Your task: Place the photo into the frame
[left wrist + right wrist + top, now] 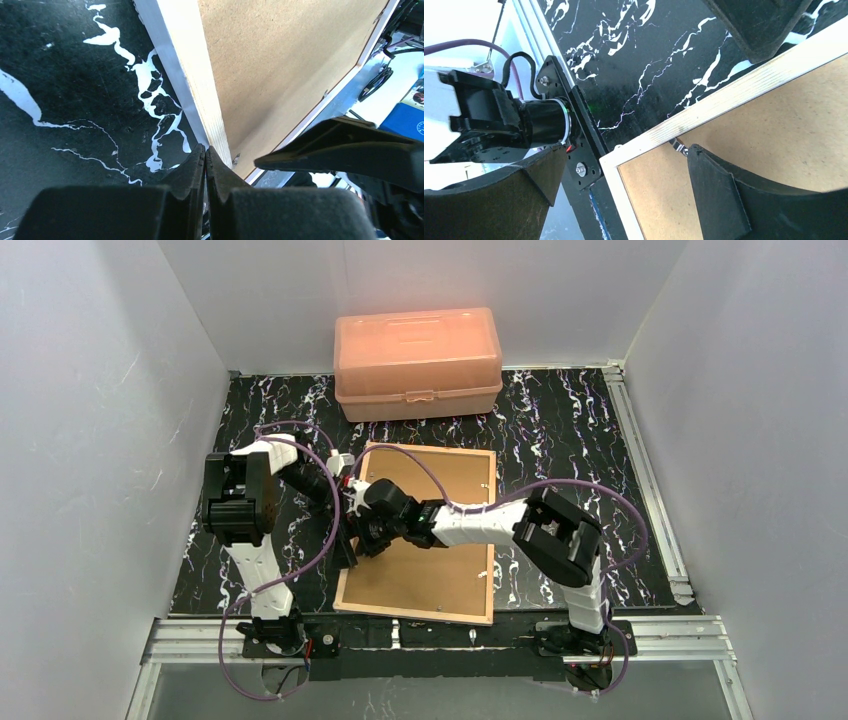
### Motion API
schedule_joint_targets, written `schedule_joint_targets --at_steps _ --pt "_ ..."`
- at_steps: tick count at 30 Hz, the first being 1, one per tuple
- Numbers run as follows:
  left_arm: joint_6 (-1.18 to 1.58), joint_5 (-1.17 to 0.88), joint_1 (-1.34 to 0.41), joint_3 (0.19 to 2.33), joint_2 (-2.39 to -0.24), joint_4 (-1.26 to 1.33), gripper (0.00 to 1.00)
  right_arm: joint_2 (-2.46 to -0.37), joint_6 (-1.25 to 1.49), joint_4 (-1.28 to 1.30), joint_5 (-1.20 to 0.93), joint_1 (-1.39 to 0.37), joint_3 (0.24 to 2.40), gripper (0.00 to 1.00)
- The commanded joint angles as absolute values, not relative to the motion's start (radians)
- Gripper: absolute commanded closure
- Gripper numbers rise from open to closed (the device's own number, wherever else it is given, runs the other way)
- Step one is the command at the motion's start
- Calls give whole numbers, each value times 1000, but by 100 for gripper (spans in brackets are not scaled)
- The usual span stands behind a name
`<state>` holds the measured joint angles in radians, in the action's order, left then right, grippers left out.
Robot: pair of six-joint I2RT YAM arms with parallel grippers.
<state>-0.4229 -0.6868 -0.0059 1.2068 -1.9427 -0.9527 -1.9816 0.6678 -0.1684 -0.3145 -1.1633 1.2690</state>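
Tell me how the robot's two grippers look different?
The left gripper has its fingers shut; the right gripper has its fingers spread wide. The left gripper sits just outside the frame, over the table; the right gripper straddles a frame rail, one finger over the backing board. Both are black.

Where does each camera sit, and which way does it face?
Top external: above and behind the bases, facing down at the black marbled table, the face-down tan wooden frame and the orange plastic box; the left arm and right arm show.
Left wrist: low over the table, facing along the frame's left rail; its shut left fingers show.
Right wrist: facing the frame's near-left corner and the left arm's base; its open right fingers show.
Shared: both wrist views see the frame's rail and brown backing board.
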Motion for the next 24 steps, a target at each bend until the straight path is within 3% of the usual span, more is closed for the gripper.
schedule_joint_targets --at_steps 1,24 --pt "-440 -686 -2 1232 -1885 -986 98 -1886 636 -143 -275 -1185 1246 1" --pt "-505 -716 -2 1140 -1872 -1005 98 -1970 847 -381 -106 -1273 1124 2"
